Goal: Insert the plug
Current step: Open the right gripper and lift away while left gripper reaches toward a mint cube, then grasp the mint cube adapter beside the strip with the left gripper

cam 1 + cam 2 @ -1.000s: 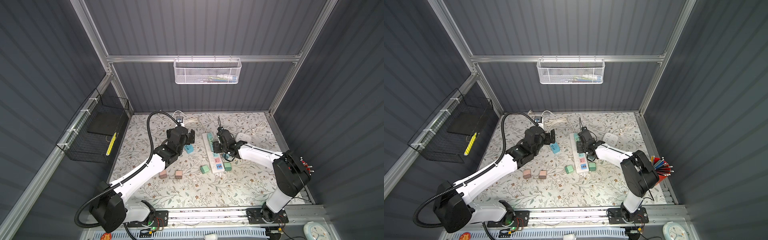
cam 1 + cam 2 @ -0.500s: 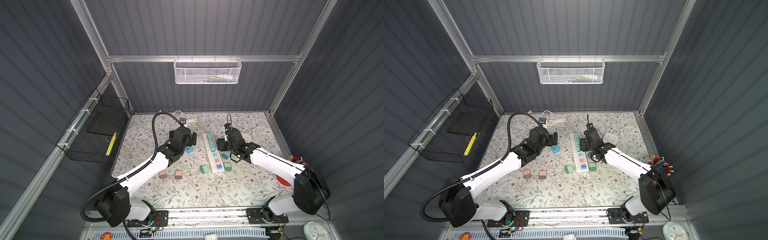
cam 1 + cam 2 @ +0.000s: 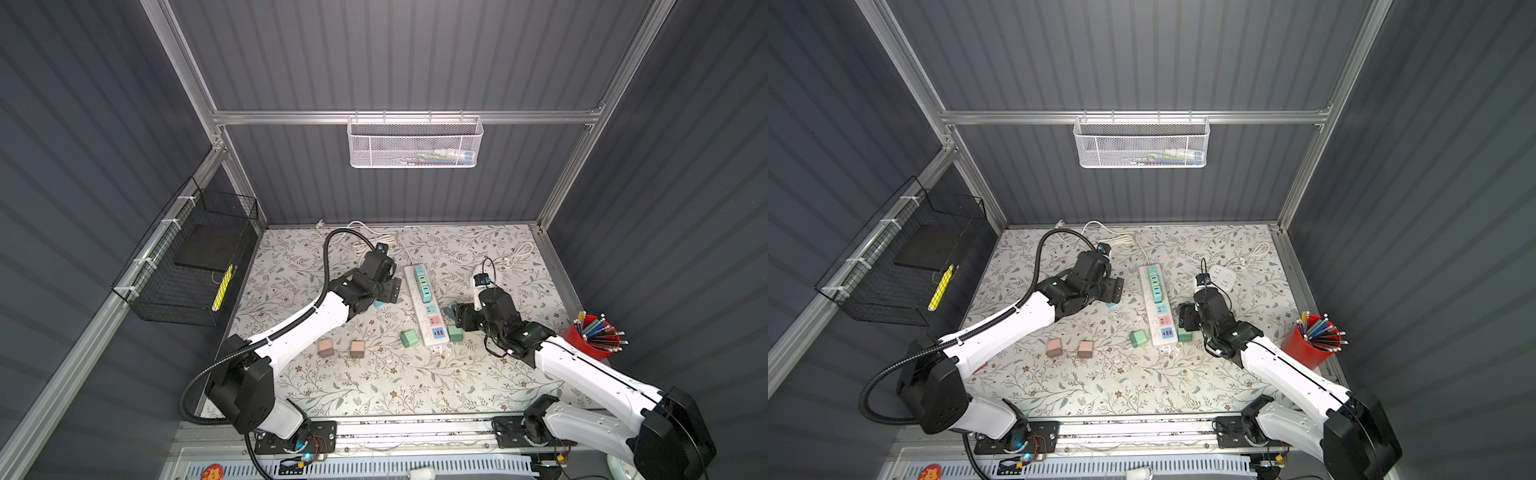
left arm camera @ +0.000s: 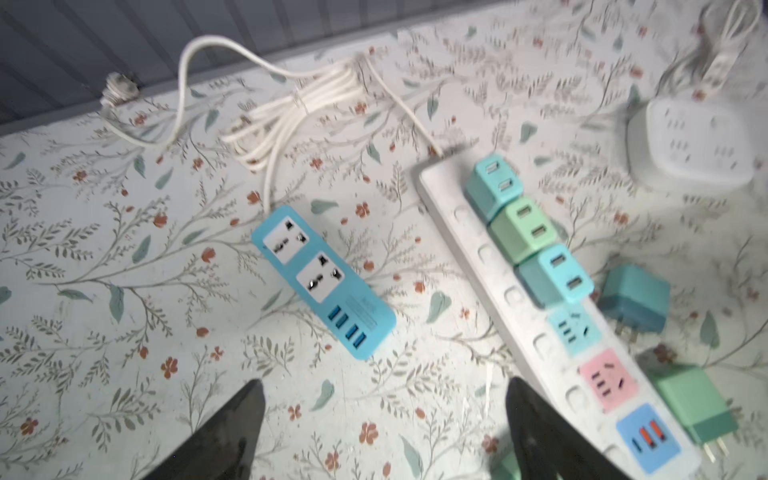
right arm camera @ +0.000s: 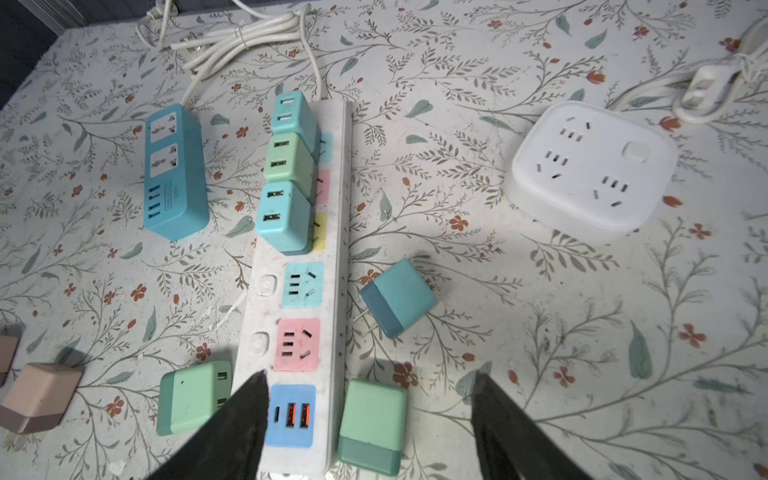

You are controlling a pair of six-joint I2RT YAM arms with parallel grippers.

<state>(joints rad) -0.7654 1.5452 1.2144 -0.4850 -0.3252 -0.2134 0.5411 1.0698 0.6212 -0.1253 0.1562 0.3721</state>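
Floral mat (image 5: 519, 291) below: right gripper (image 5: 369, 376) spread and empty, plug (image 5: 397, 297) loose on its side just ahead, beside free sockets (image 5: 302, 284) of strip (image 5: 341, 266), probably staged for grasping; left gripper (image 4: 384, 381) also spread, empty.

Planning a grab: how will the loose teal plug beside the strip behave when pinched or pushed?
The teal plug looks small and blocky, probably rigid and light. Lying flat, it should slide, not roll. Its smooth shell may slip.
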